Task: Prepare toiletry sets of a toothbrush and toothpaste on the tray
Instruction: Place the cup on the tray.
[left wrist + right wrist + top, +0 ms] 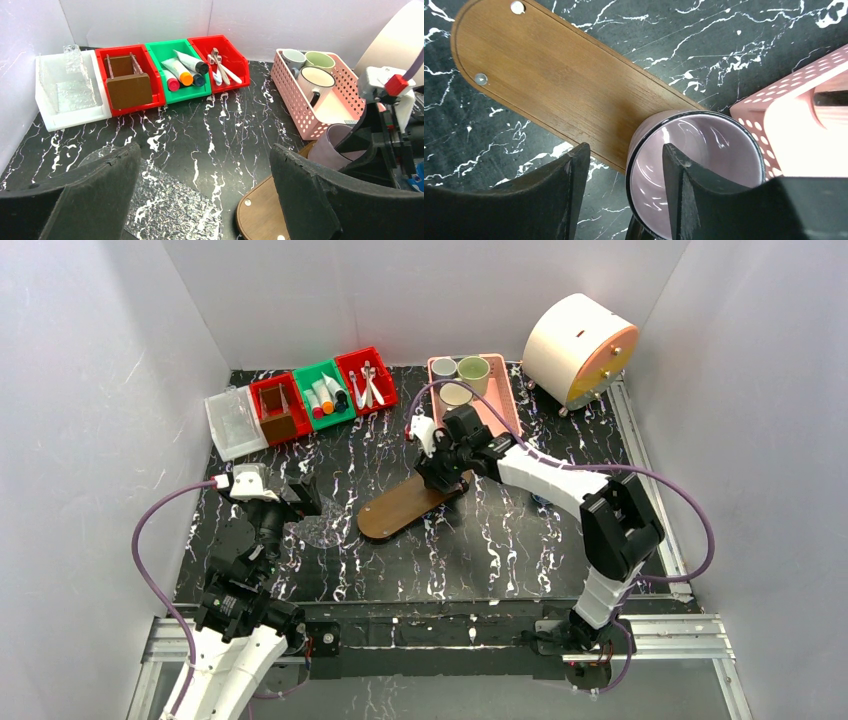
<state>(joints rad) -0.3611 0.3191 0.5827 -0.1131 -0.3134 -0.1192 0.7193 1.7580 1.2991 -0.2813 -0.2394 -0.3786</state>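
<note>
The dark-brown wooden tray (395, 510) (559, 75) lies slantwise mid-table. A lilac mug (714, 145) (332, 145) stands upright on its far end, beside the pink basket. My right gripper (445, 472) (624, 172) straddles the mug's near wall, one finger inside and one outside, both apart from the wall: open. Toothpaste tubes (186, 70) (325, 395) lie in the green bin and cutlery (221, 71) (367, 386) in the red bin beside it. My left gripper (300, 495) (205, 200) hangs wide open and empty over a clear plastic bag (170, 202).
The pink basket (505, 400) (300, 112) holds three more mugs at the back. A red bin with a brown block (129, 89) and a white tray of clear bags (67, 92) stand back left. A large cream cylinder (575, 345) sits back right.
</note>
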